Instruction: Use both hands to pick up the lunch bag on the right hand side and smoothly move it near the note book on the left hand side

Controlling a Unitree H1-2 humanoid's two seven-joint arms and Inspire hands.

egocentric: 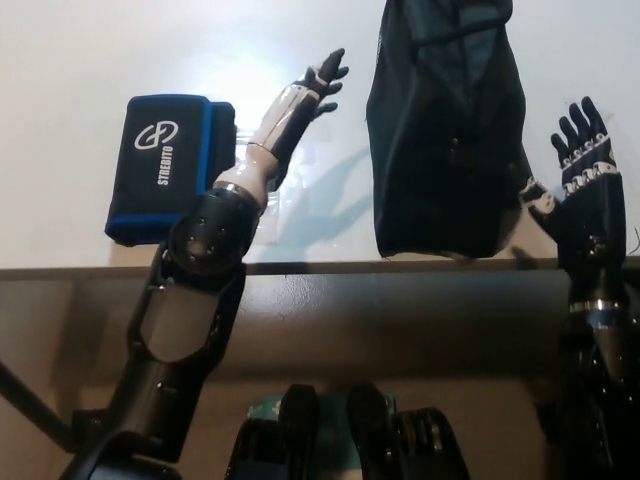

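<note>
The dark lunch bag (446,130) lies on the white table (80,50), right of centre, its near end close to the table's front edge. A black notebook with blue edges (165,165) lies at the left. My white left hand (310,90) is stretched out over the table between notebook and bag, open, a short gap from the bag's left side. My black right hand (582,170) is raised just right of the bag's near corner, open, palm facing the bag, holding nothing.
The table's front edge (330,266) runs across the middle of the picture, with a brown floor below it. A clear plastic sheet (290,190) lies on the table under my left arm.
</note>
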